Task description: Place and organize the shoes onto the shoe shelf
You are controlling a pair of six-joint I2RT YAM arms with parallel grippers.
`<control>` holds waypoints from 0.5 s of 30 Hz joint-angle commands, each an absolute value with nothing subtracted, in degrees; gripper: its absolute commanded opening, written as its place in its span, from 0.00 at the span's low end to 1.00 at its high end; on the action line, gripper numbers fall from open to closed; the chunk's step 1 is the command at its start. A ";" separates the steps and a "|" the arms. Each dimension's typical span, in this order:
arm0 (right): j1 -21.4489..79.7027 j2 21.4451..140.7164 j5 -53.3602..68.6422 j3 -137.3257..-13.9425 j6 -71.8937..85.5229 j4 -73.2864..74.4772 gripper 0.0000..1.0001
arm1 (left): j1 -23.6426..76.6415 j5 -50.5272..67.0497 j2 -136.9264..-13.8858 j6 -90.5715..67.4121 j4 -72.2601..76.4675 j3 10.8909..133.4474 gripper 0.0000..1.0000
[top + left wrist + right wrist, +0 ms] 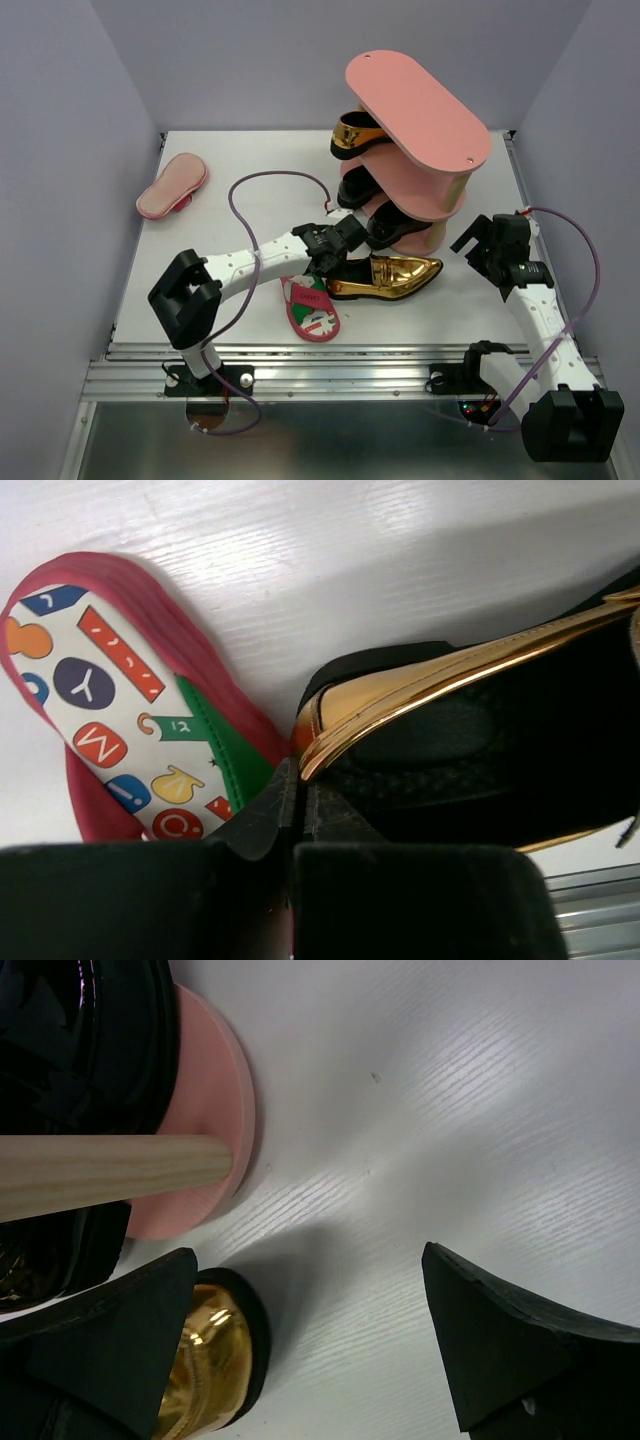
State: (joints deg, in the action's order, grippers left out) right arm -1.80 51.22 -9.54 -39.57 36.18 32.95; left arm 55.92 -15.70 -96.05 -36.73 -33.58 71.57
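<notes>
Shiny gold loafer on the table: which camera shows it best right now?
Top external: the whole shiny gold loafer shows, heel to toe. Left wrist catches only its heel rim and dark insole; right wrist only its rounded toe.

The pink shoe shelf [418, 108] stands at the back right of the bench [260, 150]. It has oval boards on round posts. A shiny gold loafer [352, 133] sits just under the top board, one end sticking out to the left. Lower down are a black loafer [356, 186] and a second black loafer [388, 226]; I can't tell which board each is on. A second gold loafer [388, 277] sits on the bench in front, toe pointing right, its heel pinched by the left fingers [250, 820]. A flip-flop [310, 308] lies picture-side up right beside that heel. The other flip-flop [172, 187] lies upside down, far off to the left.
</notes>
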 commanded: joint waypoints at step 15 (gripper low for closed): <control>-1.93 49.83 -8.79 -39.73 35.51 31.20 1.00 | 54.32 -20.30 -87.55 -38.67 -51.33 88.94 0.00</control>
